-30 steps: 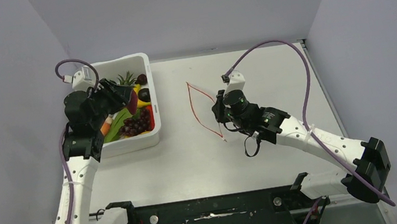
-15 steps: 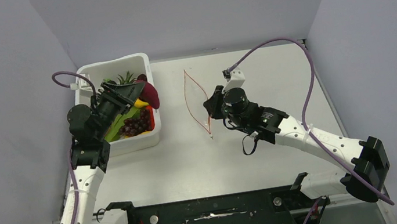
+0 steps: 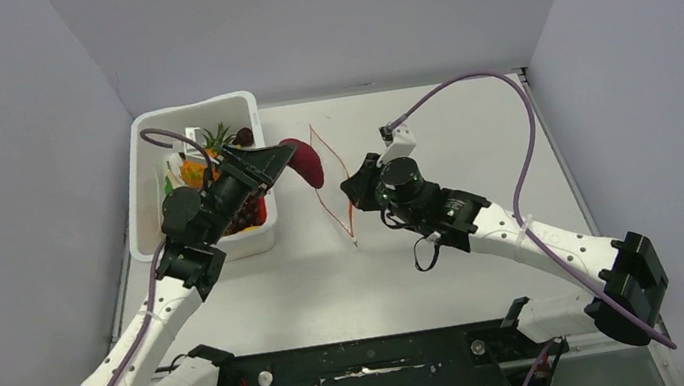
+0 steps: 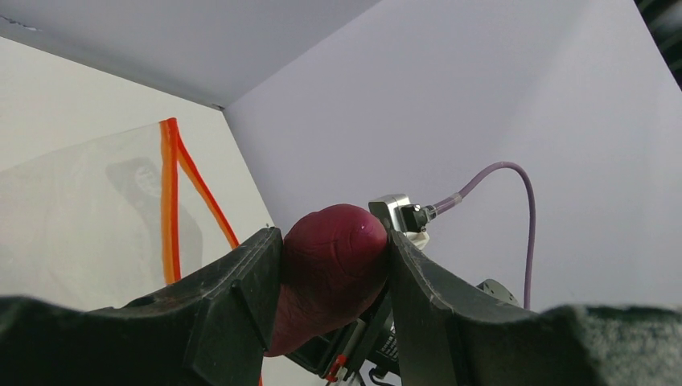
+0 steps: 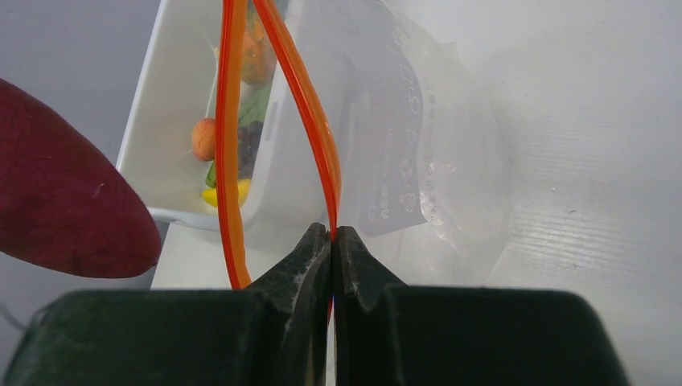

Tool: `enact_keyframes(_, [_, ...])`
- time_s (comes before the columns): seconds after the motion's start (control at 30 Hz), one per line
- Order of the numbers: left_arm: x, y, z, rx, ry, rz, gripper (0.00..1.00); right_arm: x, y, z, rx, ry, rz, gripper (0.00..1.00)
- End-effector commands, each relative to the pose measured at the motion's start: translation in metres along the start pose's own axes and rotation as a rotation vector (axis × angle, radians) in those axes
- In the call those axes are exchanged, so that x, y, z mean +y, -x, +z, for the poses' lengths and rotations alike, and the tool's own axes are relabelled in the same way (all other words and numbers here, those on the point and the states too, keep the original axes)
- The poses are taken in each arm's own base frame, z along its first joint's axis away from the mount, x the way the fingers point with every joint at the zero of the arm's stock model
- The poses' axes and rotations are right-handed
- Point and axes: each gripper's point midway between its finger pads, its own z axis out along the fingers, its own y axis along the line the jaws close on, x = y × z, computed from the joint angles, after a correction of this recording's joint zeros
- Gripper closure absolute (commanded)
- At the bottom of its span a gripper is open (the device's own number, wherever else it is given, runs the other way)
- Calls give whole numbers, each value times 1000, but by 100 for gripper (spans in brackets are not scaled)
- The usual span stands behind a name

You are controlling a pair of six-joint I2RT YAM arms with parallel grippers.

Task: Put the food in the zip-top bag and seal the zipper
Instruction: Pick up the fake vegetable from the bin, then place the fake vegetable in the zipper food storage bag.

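Left gripper [image 3: 279,164] is seen clenched on a dark red food [image 3: 306,164], an oblong piece gripped by its sides, with the rounded end left sticking out past the fingertips. The piece is held in the air at centre frame of the top view, just left of the bag [image 5: 418,145]; whether it touches the bag cannot be told.

Right gripper [image 5: 332,237] is pinched shut on the bag's right lip near the middle of its length. The bag's mouth is held up as a narrow, leaf-shaped loop. The gap between the two lips is slim, and the piece is seen outside the left lip in the right wrist view.

More food [image 5: 204,138] is left in the tub [image 3: 142,201] at upper left, whose right wall is near the loop but apart from it. Bare table [image 3: 451,137] is seen to the right of and below the bag.

The left arm is stretched diagonally up from lower left across the tub's near corner. The right arm is reached low from lower right toward centre.
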Motion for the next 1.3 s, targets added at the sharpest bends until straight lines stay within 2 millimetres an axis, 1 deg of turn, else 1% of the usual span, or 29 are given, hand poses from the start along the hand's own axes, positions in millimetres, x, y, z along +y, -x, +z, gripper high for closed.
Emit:
enact_keyframes(0.0, [-18, 5, 10, -62, -93, 34, 80, 24, 15, -1, -56, 82, 43, 100])
enact_keyframes(0.2, [12, -6, 16, -71, -17, 81, 80, 28, 11, -3, -49, 100, 42, 100])
enact_keyframes(0.33, [22, -14, 17, -59, -4, 111, 80, 28, 9, -4, -49, 109, 44, 100])
enact_keyframes(0.47, [39, -22, 18, -41, 44, 144, 80, 27, 12, -7, -64, 111, 48, 100])
enact_keyframes(0.63, [53, -31, 18, -13, 91, 188, 79, 26, 15, -9, -78, 111, 49, 100])
enact_keyframes(0.77, [69, -39, 18, 24, 148, 249, 76, 26, 14, -7, -78, 111, 51, 100])
enact_keyframes(0.93, [70, -46, 17, 52, 139, 244, 72, 28, 13, -4, -74, 117, 48, 100])
enact_keyframes(1.07, [68, -49, 18, 93, 148, 260, 56, 27, 15, -4, -77, 110, 38, 100])
enact_keyframes(1.13, [66, -50, 17, 101, 146, 261, 50, 27, 16, -5, -82, 108, 35, 100])
enact_keyframes(1.27, [59, -51, 15, 120, 126, 261, 43, 25, 16, -5, -81, 104, 24, 100])
